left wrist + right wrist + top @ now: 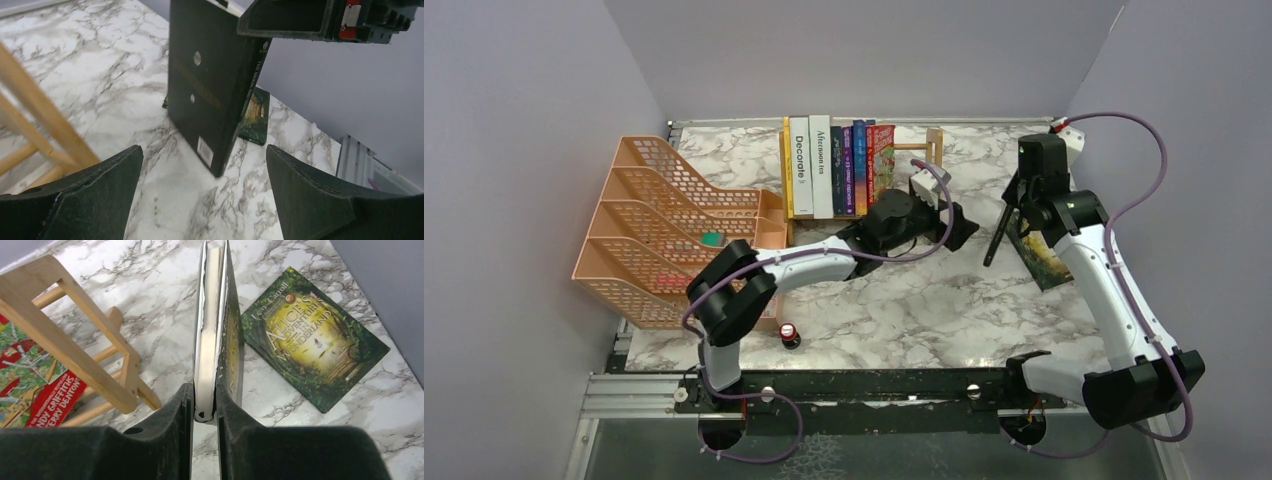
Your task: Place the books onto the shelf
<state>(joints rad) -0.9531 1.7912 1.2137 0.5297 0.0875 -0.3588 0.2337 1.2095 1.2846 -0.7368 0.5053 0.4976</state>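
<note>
Veined white-and-grey marble worktop (924,310), glossy, runs under everything. Well off to the left of both sets of fingers sits the orange mesh tray (654,200), tiered plastic, perforated all over. Just left of the left fingers (100,200) stands the shelf (934,145), made of pale wooden slats with an upright end frame. Its books (834,165) are packed upright in a row: yellow, white, blue, purple, red floral.

The left fingers are blunt matte-black wedges, spread wide and gripping nothing. The right fingers (170,430) are pinched narrow on a dark hardback (220,315) — cream page block, gilt lettering on the cover — which hangs upright straight ahead of the left fingers. To the right of the right fingers, Alice's Adventures in Wonderland (315,335) lies flat, a green-and-gold cover. Well to the left of the left fingers is a small red-capped object (790,333).
</note>
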